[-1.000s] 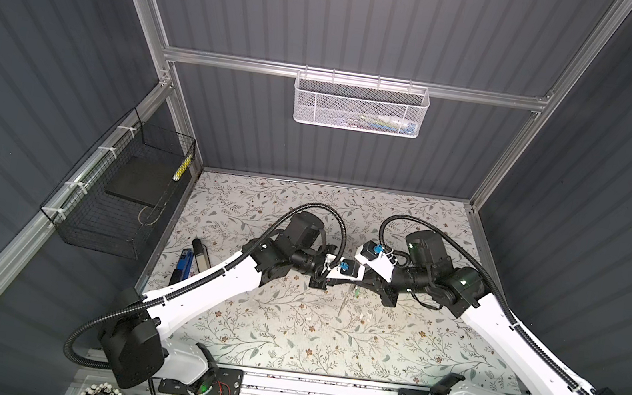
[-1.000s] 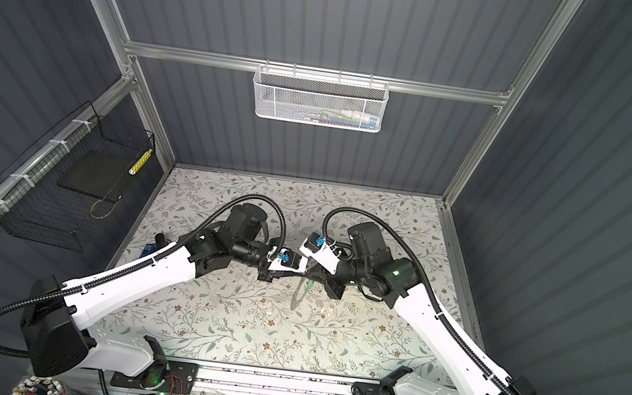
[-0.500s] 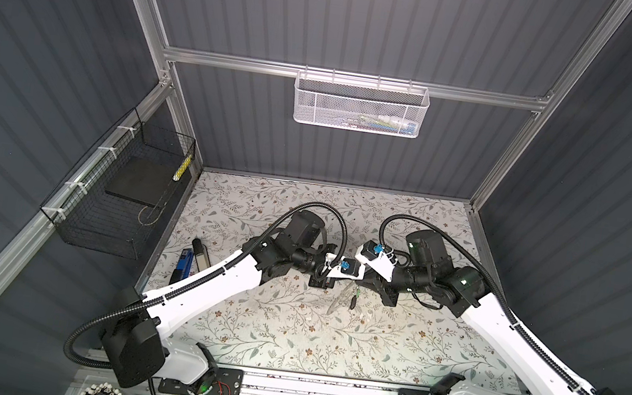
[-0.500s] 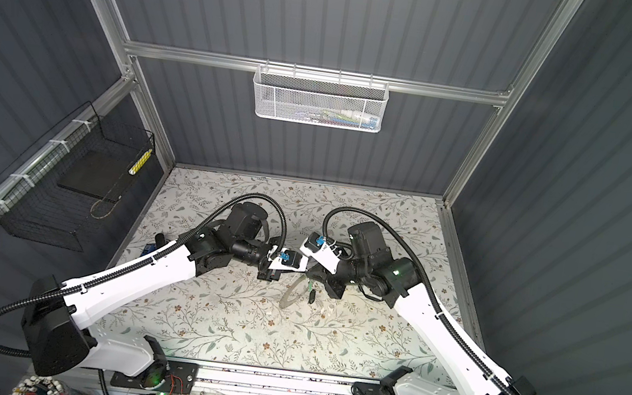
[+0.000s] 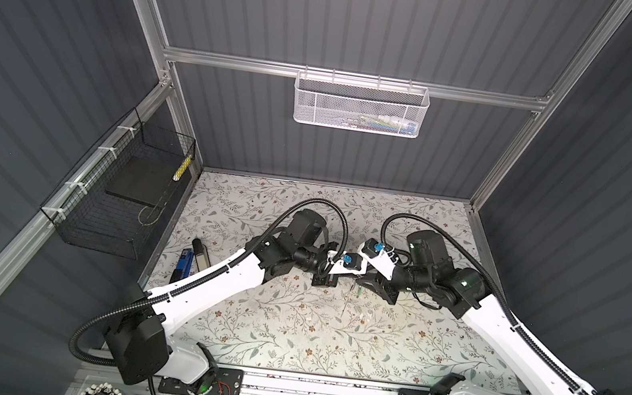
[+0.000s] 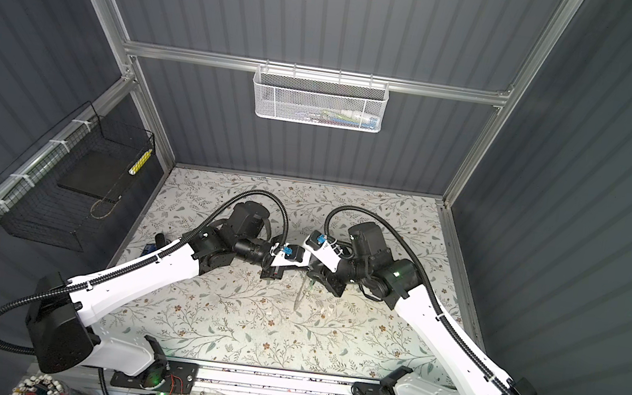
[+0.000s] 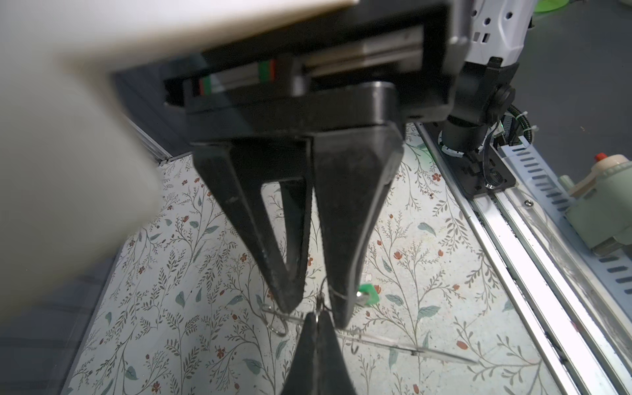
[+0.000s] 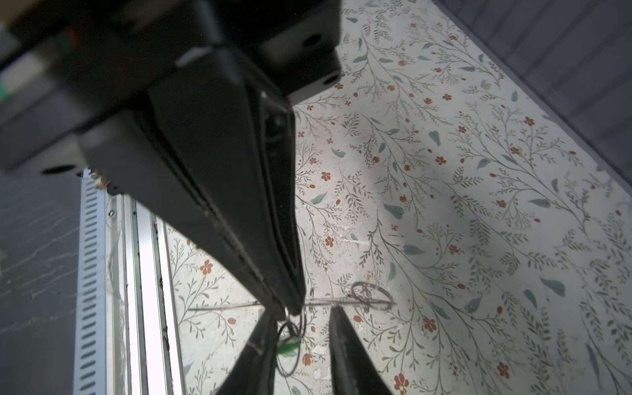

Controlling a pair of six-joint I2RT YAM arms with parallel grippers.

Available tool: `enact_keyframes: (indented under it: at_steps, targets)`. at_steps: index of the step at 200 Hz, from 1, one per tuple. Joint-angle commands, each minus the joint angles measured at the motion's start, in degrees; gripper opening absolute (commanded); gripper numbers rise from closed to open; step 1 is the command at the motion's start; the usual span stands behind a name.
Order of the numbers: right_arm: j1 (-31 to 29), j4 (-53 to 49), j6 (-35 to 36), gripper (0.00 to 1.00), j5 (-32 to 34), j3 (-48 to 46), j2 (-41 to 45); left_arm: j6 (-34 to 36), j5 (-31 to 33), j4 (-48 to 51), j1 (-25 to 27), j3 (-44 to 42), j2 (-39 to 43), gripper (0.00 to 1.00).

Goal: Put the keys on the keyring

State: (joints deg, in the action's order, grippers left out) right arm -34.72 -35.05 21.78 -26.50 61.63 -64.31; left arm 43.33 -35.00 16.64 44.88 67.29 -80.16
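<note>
Left pincer (image 7: 316, 323) is clamped fully shut on the keyring (image 7: 410, 349) edge. Right pincer (image 8: 302, 318) is parted, nothing gripped. Green key tag (image 7: 368, 294) is seen just beside its fingertips.

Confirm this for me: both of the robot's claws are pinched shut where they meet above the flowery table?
Not both. The left gripper is shut, pinching the keyring, but the right gripper stands open, its two fingers apart; the right wrist view shows the gap. They do meet above the flowery table.
</note>
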Motion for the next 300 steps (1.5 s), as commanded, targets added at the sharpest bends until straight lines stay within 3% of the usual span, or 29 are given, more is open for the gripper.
enact_keyframes:
  at_steps: [1, 25, 79, 111, 170, 247, 278, 300]
  targets:
    - [0.3, 5.8, -6.8, 0.37, 2.2, -4.3, 5.0, -7.8, -2.9, -9.0, -1.4, -2.2, 2.3, 0.00]
    - [0.4, 11.0, -11.5, 0.42, 4.2, -8.9, 8.6, -12.6, -3.3, -14.4, -2.3, -4.1, 3.3, 0.00]
    - [0.3, 14.6, -12.1, 0.42, 5.4, -9.8, 8.2, -17.7, -3.7, -18.4, -2.8, -4.6, 3.5, 0.00]
    - [0.4, 16.0, -10.9, 0.40, 9.4, -8.4, 6.8, -18.4, -4.1, -18.6, -2.8, -4.4, 3.5, 0.00]
    - [0.1, 18.2, -10.0, 0.44, 7.9, -7.4, 5.1, -19.1, -4.7, -19.0, -2.8, -4.3, 2.9, 0.00]
    - [0.8, 15.5, -5.2, 0.20, 0.0, -9.0, 6.1, -17.9, -6.5, -17.8, -3.2, -4.1, 3.7, 0.00]
    - [3.2, 14.9, -6.3, 0.05, -4.7, -9.3, 6.0, -19.5, -8.5, -19.2, -4.3, -4.3, 4.2, 0.00]
    - [5.7, 13.7, -6.5, 0.00, -8.3, -9.0, 5.4, -21.1, -9.7, -20.7, -4.9, -4.6, 4.5, 0.00]
